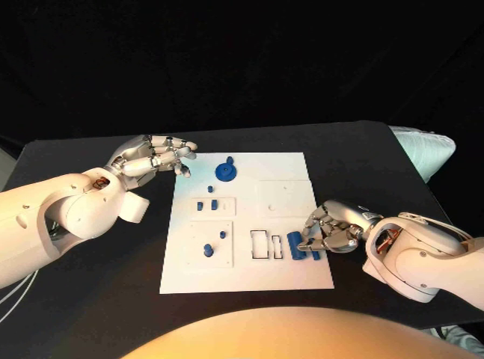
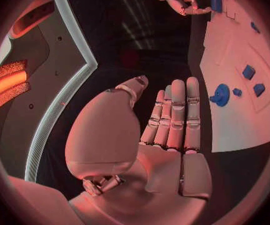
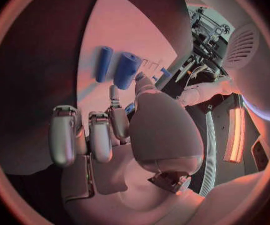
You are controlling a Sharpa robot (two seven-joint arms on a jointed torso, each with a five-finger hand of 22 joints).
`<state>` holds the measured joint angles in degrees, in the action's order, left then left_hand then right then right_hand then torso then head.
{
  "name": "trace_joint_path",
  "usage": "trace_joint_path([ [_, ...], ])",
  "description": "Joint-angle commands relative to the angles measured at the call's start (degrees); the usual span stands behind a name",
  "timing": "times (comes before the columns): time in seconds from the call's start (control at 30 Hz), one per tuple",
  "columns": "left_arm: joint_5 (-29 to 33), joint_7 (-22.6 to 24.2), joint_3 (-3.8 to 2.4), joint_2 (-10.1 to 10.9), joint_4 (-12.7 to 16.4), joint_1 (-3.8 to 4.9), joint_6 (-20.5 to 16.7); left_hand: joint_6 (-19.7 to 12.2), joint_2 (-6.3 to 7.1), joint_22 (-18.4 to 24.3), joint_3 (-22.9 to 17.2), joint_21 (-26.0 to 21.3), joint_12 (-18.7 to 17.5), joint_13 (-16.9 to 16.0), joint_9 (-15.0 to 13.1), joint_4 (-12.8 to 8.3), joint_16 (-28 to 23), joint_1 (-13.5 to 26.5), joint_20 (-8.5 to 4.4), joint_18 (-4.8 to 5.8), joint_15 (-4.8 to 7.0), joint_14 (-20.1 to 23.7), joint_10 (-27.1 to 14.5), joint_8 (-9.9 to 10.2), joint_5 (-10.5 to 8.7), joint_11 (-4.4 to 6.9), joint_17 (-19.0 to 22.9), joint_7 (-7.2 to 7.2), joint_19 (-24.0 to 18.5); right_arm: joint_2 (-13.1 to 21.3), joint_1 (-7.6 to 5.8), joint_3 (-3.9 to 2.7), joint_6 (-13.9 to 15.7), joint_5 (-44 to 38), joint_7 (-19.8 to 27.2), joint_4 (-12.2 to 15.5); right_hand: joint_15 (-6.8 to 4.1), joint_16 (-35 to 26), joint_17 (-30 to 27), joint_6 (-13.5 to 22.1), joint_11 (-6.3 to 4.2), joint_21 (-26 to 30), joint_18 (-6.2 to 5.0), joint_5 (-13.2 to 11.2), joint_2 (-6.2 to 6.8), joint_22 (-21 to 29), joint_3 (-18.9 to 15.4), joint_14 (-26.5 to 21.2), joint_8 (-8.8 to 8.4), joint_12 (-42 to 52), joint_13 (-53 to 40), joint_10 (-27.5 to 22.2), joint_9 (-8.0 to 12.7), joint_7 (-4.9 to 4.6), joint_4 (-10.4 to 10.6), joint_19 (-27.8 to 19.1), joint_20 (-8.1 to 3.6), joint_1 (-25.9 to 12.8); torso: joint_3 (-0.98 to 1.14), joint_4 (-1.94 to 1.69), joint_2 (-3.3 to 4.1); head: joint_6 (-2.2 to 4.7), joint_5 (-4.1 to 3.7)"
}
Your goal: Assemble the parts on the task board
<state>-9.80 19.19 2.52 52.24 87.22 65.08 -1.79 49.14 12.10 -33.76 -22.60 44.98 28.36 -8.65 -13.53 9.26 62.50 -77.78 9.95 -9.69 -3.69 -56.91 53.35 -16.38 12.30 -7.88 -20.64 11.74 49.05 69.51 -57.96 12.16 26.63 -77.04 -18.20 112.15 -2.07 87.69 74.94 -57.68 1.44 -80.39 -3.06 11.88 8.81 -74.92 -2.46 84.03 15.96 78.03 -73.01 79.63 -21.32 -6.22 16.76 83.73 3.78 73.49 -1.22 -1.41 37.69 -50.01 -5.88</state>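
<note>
Head view: dim, black backdrop, light from above; task board (image 1: 247, 224) is brightest, w/ mild glare. Short soft shadows under both arms. Wrist views: reddish wash, heavy fisheye bend at rims, dark vignette; close fingers (image 3: 100, 135) slightly soft.

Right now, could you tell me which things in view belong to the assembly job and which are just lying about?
Belonging to the job:
task board
round blue part
small blue parts in the board's recesses
blue cylinders at the right hand
left hand, open beside the board

Just lying about:
black table
pale object at the table's edge
</note>
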Motion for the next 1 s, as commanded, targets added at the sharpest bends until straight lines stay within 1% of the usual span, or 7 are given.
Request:
trace_joint_path([
  [0.03,-0.2,0.1,-0.01,-0.1,0.1,-0.09,0.2,-0.4,0.42,0.1,0.3,-0.3,0.4,-0.1,0.1,0.1,-0.3,0.2,0.04,-0.77,-0.32,-0.1,-0.1,-0.3,-0.28,0.07,0.0,-0.13,0.4,-0.6,0.38,0.01,0.5,-3.2,-2.6,-0.1,-0.31,0.4,8.2,-0.4,0.08,-0.4,0.87,0.3,0.05,-9.3,-0.7,4.5,0.45,0.3,-0.3,0.5,0.0,0.26,0.1,2.5,-0.10,-0.9,0.00,0.11,0.01,0.01,0.02],
  [0.23,-0.2,0.0,-0.01,-0.1,0.1,-0.11,0.3,-0.5,0.37,0.1,0.4,-0.4,0.4,-0.1,0.1,0.2,-0.3,0.3,0.05,-0.77,-0.33,-0.1,-0.1,-0.3,-0.26,0.06,0.0,-0.12,0.5,-1.7,1.04,0.02,0.4,-3.6,-3.2,-0.4,-0.36,0.4,8.4,-0.5,0.01,-0.5,0.91,0.6,-0.33,-9.4,-1.9,4.5,0.71,0.2,-0.6,0.6,0.0,0.34,0.1,2.5,-0.13,-1.5,0.01,0.04,0.06,0.01,0.20],
  [0.5,-0.2,-0.1,-0.01,0.0,0.2,-0.12,0.5,-0.5,0.37,0.1,0.4,-0.4,0.4,-0.1,0.1,0.2,-0.3,0.3,0.05,-0.77,-0.33,-0.1,-0.1,-0.3,-0.26,0.06,0.0,-0.12,0.5,-2.9,1.54,0.03,0.2,-3.8,-4.1,-0.8,-0.40,0.5,8.6,-0.6,-0.03,-0.6,0.93,0.7,-0.60,-9.5,-2.8,4.6,0.93,0.2,-0.9,0.6,0.0,0.40,0.1,2.6,-0.17,-2.1,-0.05,-0.01,0.04,0.01,0.22],
  [0.6,-0.2,-0.2,-0.01,0.0,0.2,-0.12,0.6,-0.5,0.34,0.1,0.4,-0.4,0.4,-0.1,0.1,0.3,-0.3,0.3,0.05,-0.77,-0.33,-0.1,-0.2,-0.3,-0.24,0.05,0.0,-0.11,0.5,-3.2,1.65,0.02,-0.6,-4.0,-4.8,-1.1,-0.42,0.5,8.5,-0.6,-0.06,-0.6,0.92,0.9,-0.66,-9.5,-3.5,4.5,1.09,0.1,-1.0,0.7,0.0,0.43,0.1,2.5,-0.18,-2.6,-0.08,-0.09,0.08,0.01,-0.11],
  [0.8,-0.2,-0.4,-0.01,0.1,0.3,-0.13,0.7,-0.5,0.29,0.2,0.6,-0.5,0.5,-0.1,0.1,0.5,-0.3,0.5,0.06,-0.77,-0.35,-0.1,-0.2,-0.3,-0.22,0.03,0.0,-0.09,0.5,-4.0,1.93,0.02,-2.0,-4.5,-6.5,-2.0,-0.45,0.5,8.7,-0.8,-0.11,-0.6,0.94,1.4,-0.81,-9.6,-4.1,4.6,1.37,0.2,-1.4,0.8,-0.1,0.51,0.1,2.6,-0.21,-3.0,-0.08,0.01,0.04,0.01,0.03],
  [0.87,-0.2,-0.6,-0.01,0.2,0.4,-0.13,0.7,-0.5,0.29,0.2,0.6,-0.5,0.5,-0.1,0.1,0.5,-0.3,0.5,0.06,-0.77,-0.35,-0.1,-0.2,-0.3,-0.22,0.03,0.0,-0.09,0.5,-4.5,2.17,0.02,-2.7,-4.3,-7.4,-2.2,-0.53,0.5,8.7,-0.7,-0.19,-0.5,0.91,3.2,-1.26,-9.6,-4.2,4.5,1.68,-0.1,-1.6,0.8,-0.1,0.58,-0.1,2.5,-0.27,-1.5,-0.04,-0.04,0.06,0.01,0.14],
  [1.0,-0.4,-0.8,-0.01,0.2,0.4,-0.13,0.6,-0.5,0.26,0.2,0.7,-0.6,0.5,-0.2,0.1,0.6,-0.3,0.6,0.06,-0.77,-0.36,-0.1,-0.2,-0.3,-0.21,0.02,0.0,-0.09,0.6,-5.2,2.47,0.01,-3.1,-4.0,-8.3,-2.2,-0.56,0.5,8.8,-0.6,-0.22,-0.5,0.91,3.8,-1.65,-9.7,-3.9,4.6,1.85,-0.2,-1.7,0.8,0.0,0.59,-0.2,2.5,-0.30,0.2,-0.03,-0.03,0.07,0.01,0.46],
])
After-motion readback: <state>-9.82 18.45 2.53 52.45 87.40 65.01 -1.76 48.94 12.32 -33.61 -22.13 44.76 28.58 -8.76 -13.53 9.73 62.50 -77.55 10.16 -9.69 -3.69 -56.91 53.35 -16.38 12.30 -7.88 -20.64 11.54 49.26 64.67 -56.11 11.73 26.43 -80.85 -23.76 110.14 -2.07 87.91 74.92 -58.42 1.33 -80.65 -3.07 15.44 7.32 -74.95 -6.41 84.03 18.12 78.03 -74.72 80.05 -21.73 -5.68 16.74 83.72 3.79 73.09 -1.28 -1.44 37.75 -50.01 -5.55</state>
